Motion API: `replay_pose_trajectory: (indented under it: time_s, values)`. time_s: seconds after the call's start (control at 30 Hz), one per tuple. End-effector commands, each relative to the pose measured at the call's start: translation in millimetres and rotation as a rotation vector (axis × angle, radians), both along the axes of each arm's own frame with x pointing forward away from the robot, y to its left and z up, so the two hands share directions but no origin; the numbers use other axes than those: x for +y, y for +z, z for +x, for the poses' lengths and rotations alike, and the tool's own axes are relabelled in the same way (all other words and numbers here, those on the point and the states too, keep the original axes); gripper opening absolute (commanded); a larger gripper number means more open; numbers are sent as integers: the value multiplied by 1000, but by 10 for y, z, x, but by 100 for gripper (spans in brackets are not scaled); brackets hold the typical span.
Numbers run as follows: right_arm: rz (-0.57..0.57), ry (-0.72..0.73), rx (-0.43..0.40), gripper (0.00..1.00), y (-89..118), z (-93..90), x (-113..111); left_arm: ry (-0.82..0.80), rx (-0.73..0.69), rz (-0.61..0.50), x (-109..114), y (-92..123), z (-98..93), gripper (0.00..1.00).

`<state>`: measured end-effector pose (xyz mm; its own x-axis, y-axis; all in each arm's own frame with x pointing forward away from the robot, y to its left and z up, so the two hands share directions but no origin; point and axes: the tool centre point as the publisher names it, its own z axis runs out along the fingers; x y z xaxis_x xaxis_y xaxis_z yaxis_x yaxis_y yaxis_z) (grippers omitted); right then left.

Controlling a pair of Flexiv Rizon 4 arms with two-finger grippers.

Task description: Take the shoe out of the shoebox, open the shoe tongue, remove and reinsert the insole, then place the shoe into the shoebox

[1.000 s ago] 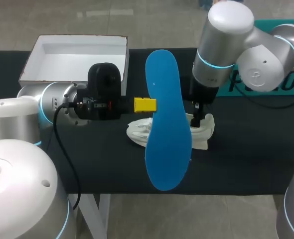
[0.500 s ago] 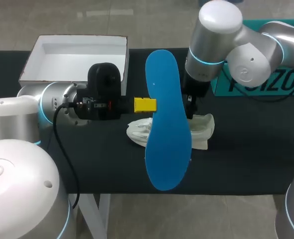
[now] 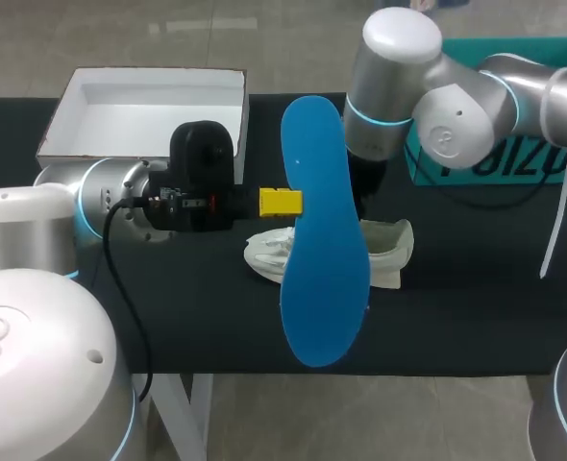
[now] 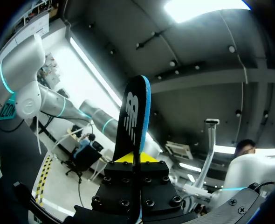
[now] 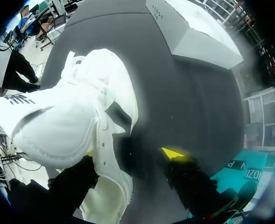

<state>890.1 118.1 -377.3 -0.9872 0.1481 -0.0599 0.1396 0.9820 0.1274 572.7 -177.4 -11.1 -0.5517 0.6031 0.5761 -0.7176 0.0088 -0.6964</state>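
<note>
My left gripper (image 3: 282, 202) is shut on the long edge of the blue insole (image 3: 324, 240) and holds it up over the table. In the left wrist view the insole (image 4: 134, 112) stands edge-on between the yellow tips (image 4: 133, 157). The white shoe (image 3: 387, 252) lies on the black table, partly hidden behind the insole. My right arm (image 3: 389, 86) reaches down over it, its fingers hidden in the head view. In the right wrist view the right gripper (image 5: 130, 154) is open astride the shoe's (image 5: 67, 121) side wall; one yellow tip (image 5: 172, 153) stands clear of the fabric.
The open white shoebox (image 3: 62, 120) stands at the table's back left, also seen beyond the shoe as the shoebox (image 5: 193, 32) in the right wrist view. A teal lid (image 3: 514, 173) lies at the back right. The table's front edge is close below the insole.
My right arm has swung leftward and back over the shoe, so its gripper is now behind the insole. The left arm and the insole have stayed put.
</note>
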Motion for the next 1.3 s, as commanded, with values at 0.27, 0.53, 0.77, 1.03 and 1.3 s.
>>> replay_pose_trajectory:
  time_s: [0.27,0.53,0.77,1.03,1.3]
  values:
    - [17,18,19,0,35,-66,-15,1,1,-3,-2,-15,-4,0]
    - [100,-494,73,0,503,-341,-79,1,1,-3,-2,-15,-4,0]
    - [104,-964,-9,0,584,-374,33,1,1,-3,-2,-15,-4,0]
    - [219,-1156,-65,0,649,-306,194,1,1,-3,-2,-15,-4,0]
    - [219,-1064,-74,0,650,-267,229,1,1,-3,-2,-15,-4,0]
